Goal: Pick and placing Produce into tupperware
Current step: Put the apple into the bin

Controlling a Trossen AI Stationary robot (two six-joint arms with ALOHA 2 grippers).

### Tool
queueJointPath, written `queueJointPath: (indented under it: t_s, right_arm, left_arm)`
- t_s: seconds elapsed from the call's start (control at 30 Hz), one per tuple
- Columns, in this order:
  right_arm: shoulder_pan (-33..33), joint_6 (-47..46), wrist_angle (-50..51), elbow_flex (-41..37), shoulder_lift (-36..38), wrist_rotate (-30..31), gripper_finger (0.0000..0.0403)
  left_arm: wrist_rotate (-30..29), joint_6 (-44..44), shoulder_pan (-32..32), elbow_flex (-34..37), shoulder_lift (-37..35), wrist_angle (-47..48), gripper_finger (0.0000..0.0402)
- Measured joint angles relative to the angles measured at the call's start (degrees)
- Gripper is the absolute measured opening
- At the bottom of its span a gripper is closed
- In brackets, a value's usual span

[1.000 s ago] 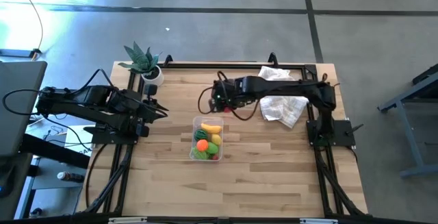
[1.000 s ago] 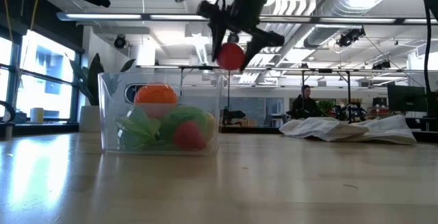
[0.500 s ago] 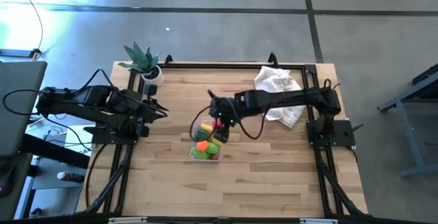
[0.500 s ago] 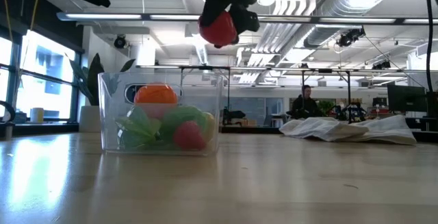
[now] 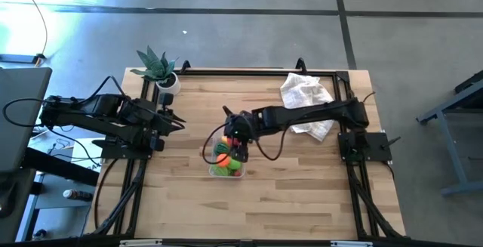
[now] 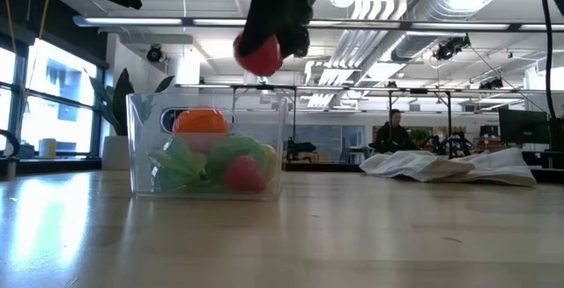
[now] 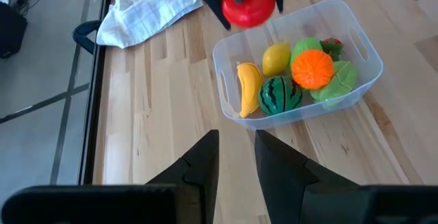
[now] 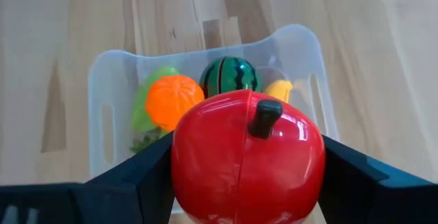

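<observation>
- Wooden surface [image 5: 302, 179] spreads beneath both arms, a crumpled white cloth [image 5: 306, 96] behind the right arm.
- Clear tub [image 7: 356, 66] sits directly below the right gripper [image 6: 269, 33], holding a banana [image 7: 248, 87], watermelon [image 7: 279, 95], orange [image 7: 313, 69], lemon [image 7: 276, 58] and green pieces [image 7: 339, 80].
- Right gripper grasps a red apple [image 8: 248, 157], suspended above the tub's rim.
- Left gripper [image 7: 236, 159], slightly open and empty, rests near the surface's edge, well apart from the tub.
</observation>
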State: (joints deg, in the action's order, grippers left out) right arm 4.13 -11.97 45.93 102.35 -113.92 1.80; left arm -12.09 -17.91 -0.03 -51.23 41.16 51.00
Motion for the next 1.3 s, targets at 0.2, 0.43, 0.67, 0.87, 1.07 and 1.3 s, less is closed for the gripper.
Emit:
queueJointPath:
  t_s: [0.2,0.43,0.67,0.87,1.07,1.3]
  right_arm:
    - [-0.19,0.66,-2.56,-0.02,-2.84,-0.97,0.0260]
    - [-0.60,0.49,-4.00,-0.07,-6.50,-2.86,0.0260]
    - [-1.21,-0.67,-4.99,-0.07,-9.25,-3.05,0.0259]
    - [-1.97,-1.53,-5.14,-0.09,-10.37,-3.46,0.0259]
    - [-2.60,-3.27,-4.37,-0.07,-11.06,-3.59,0.0259]
    - [-2.70,-4.06,-4.54,-0.07,-12.05,-3.57,0.0259]
  left_arm:
    - [-0.01,0.00,0.00,0.01,0.00,-0.02,0.0085]
    - [-0.01,0.00,0.00,-0.01,0.00,0.02,0.0085]
    - [0.00,0.02,0.00,0.00,0.00,-0.02,0.0085]
    - [0.00,0.00,0.01,0.01,-0.01,-0.02,0.0085]
    - [0.00,0.01,0.00,0.00,-0.01,-0.01,0.0085]
    - [0.00,0.01,0.00,-0.01,0.00,-0.02,0.0085]
